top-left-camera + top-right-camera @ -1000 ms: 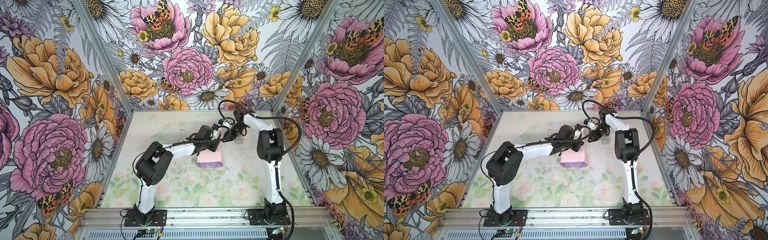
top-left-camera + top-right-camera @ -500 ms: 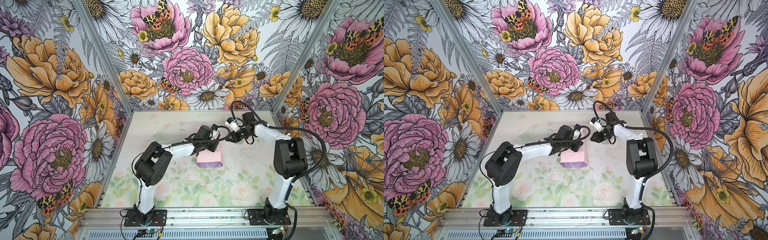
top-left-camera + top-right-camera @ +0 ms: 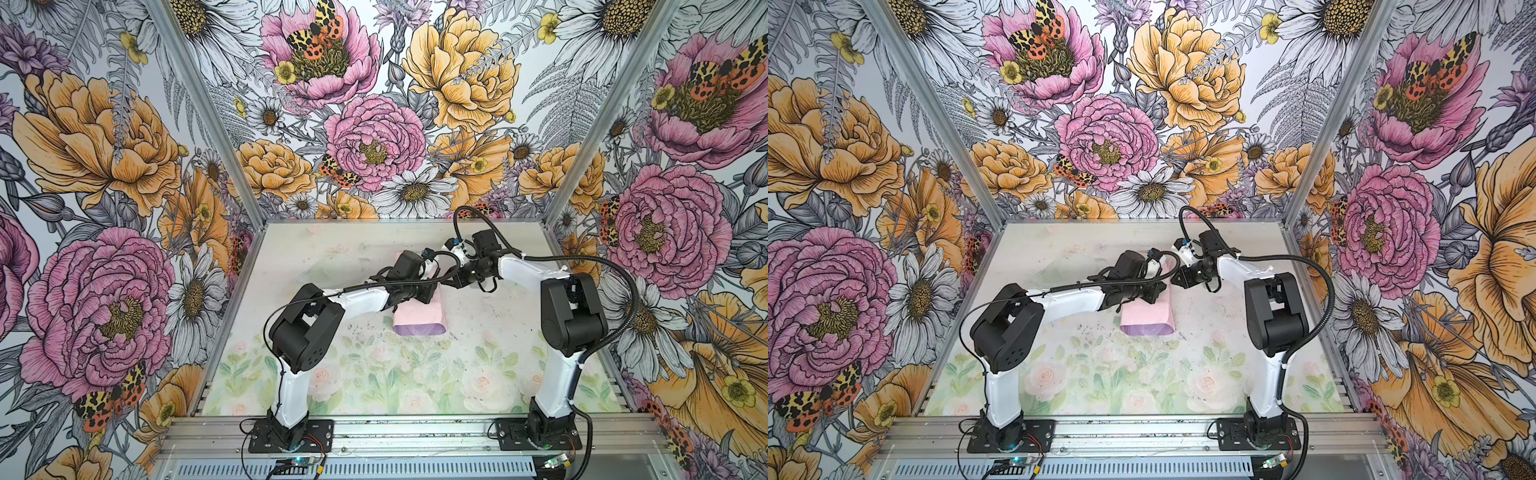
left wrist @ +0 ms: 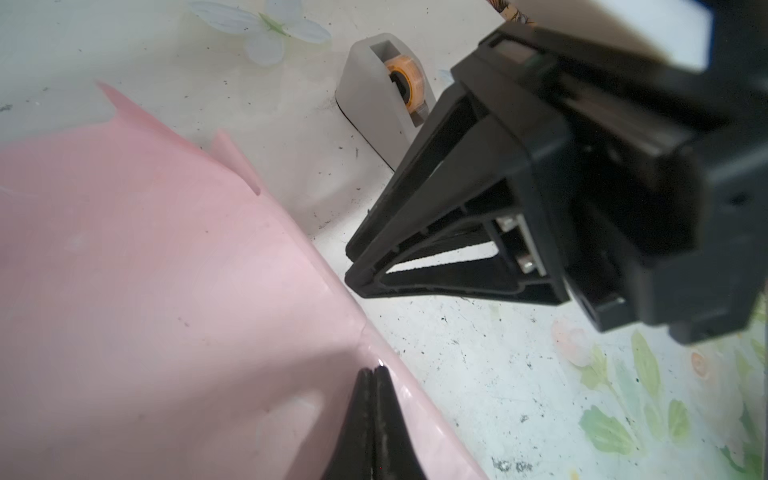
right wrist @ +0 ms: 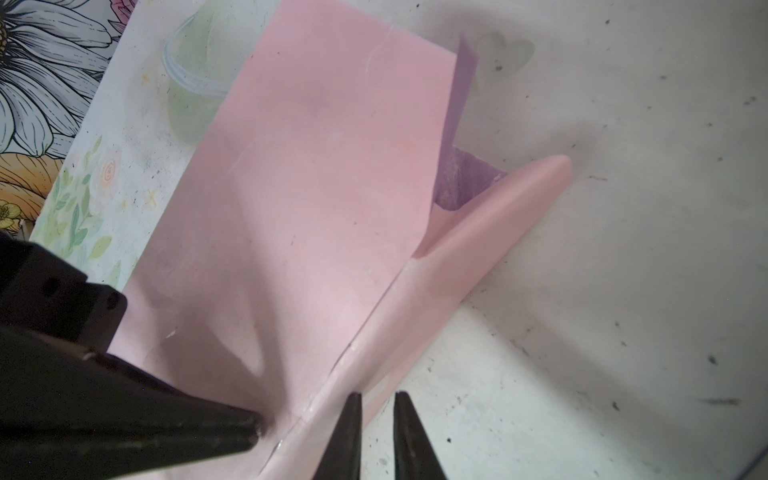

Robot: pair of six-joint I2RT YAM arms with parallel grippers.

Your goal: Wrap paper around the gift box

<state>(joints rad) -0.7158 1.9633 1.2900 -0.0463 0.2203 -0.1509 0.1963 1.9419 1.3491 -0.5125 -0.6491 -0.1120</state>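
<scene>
Nearest on the table (image 3: 374, 374), the paper (image 3: 417, 316) lay folded into a flat parcel, its lilac face showing along the near end and inside the open far end, and pale pink across the top. The gift box showed in no view; judging by the parcel's squared, flat shape, it sat inside the paper. Farther along the paper's top, the left gripper (image 4: 374, 376) had its jaws shut tip to tip with nothing between them, the tips pressing down on the pink overlap beside the seam. Just past the paper's far right edge, the right gripper (image 5: 376, 399) hung low with its jaws a narrow gap apart. Only bare table showed between them, and whether they carried clear tape could not be told. Beyond the paper's right edge stood the tape dispenser (image 4: 374, 95), apart from the sheet. The paper looked thin, light, slick and springy. One loose flap curled up in a roll and the far edge was nicked, so it would likely tear if pulled by a corner. The better hold was probably a press on the seam, where the stiff box backed it.
</scene>
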